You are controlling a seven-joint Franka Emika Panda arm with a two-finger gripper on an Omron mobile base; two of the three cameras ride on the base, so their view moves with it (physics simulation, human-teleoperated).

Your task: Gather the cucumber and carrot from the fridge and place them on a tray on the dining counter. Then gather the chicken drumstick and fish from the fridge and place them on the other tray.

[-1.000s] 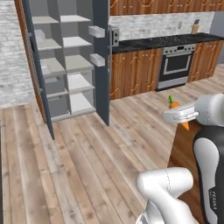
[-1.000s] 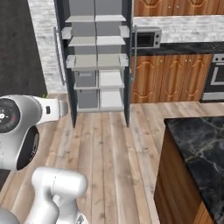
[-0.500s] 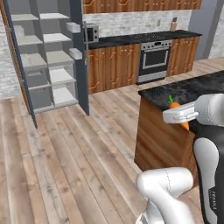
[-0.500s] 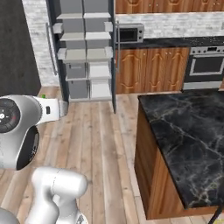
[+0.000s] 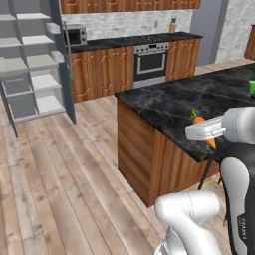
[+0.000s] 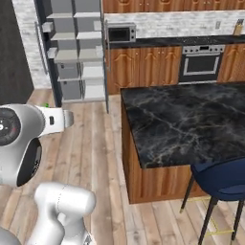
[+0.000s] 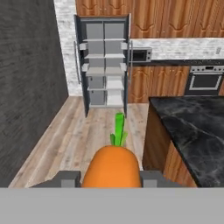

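An orange carrot with green leaves sits between my gripper's dark fingertips, and the jaws are shut on it. From the left base view the carrot pokes out above and below the white hand, in front of the dark marble dining counter. The open fridge stands far off across the wooden floor, its grey shelves bare as far as I can see. A scrap of green lies on the counter at the right edge; I cannot tell what it is. The trays, cucumber, chicken drumstick and fish are out of view.
The counter's corner juts towards the base, with a blue stool at its near side. Along the back wall run wooden cabinets, an oven and a microwave. Open wooden floor lies between the fridge and the counter.
The base has turned and driven: the fridge has slid to the left and shrunk, and the dining counter has come into view. The carrot stays in the gripper.
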